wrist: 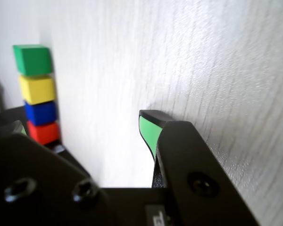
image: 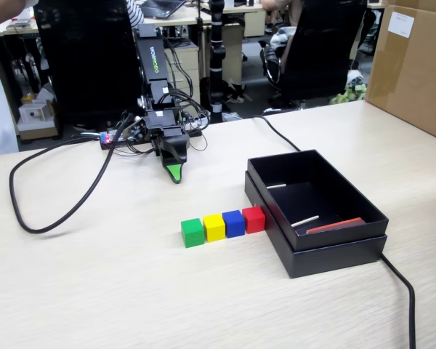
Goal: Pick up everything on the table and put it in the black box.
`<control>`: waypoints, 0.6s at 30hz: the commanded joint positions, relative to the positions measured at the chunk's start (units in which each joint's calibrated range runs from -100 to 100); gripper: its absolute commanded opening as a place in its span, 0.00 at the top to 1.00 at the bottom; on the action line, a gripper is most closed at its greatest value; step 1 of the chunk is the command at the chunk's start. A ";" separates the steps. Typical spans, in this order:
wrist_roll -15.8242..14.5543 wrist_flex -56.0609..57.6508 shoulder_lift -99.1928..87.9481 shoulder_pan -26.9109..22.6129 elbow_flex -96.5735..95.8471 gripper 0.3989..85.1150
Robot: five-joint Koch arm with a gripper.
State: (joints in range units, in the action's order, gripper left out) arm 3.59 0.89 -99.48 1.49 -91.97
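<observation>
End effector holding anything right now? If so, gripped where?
Nothing held. The end effector rests tip-down on the table, apart from the four cubes, all still in a row.

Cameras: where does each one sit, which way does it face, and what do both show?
Fixed view: stands off the table's near side, raised, facing the arm, box and office behind; whole arm shows.
Wrist view: rides the gripper, looking low along the tabletop; dark jaws with a green tip, the cubes and tabletop show.
Shared: the gripper's green tip and the cube row, green to red.

green cube (image: 192,233), yellow cube (image: 214,227), blue cube (image: 234,223), red cube (image: 253,219), matte black box (image: 334,254), pale beige wood-grain table (image: 94,291)
</observation>
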 commanded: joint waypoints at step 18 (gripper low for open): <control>-3.66 49.43 62.94 1.17 80.09 0.45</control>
State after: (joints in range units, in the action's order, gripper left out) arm 0.12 45.33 -44.85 2.66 -21.95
